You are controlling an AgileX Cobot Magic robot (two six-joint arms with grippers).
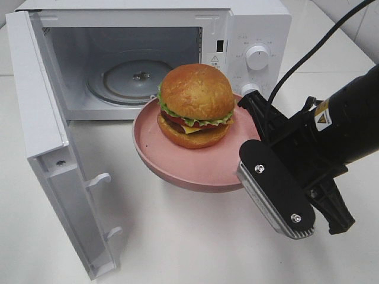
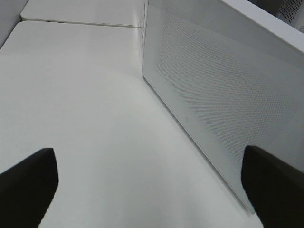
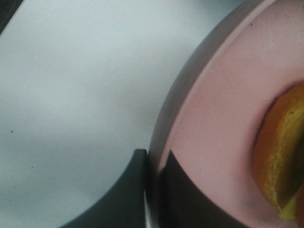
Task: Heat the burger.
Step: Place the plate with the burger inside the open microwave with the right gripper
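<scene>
The burger (image 1: 195, 106), with a golden-brown bun, lettuce, cheese and tomato, sits on a round pink plate (image 1: 177, 168). My right gripper (image 1: 251, 121) is shut on the plate's right rim and holds it well above the table, in front of the open microwave (image 1: 249, 23). In the right wrist view its fingers (image 3: 142, 185) clamp the plate rim (image 3: 213, 118), with the burger's edge (image 3: 280, 152) beside them. My left gripper (image 2: 149, 185) is open and empty over the table beside the microwave's perforated side wall (image 2: 223, 85). It does not show in the exterior high view.
The microwave door (image 1: 53, 148) stands swung wide open at the left. The glass turntable (image 1: 133, 80) lies bare inside the cavity. Two knobs (image 1: 257, 57) are on the right panel. A black cable (image 1: 314, 50) arcs over the right arm.
</scene>
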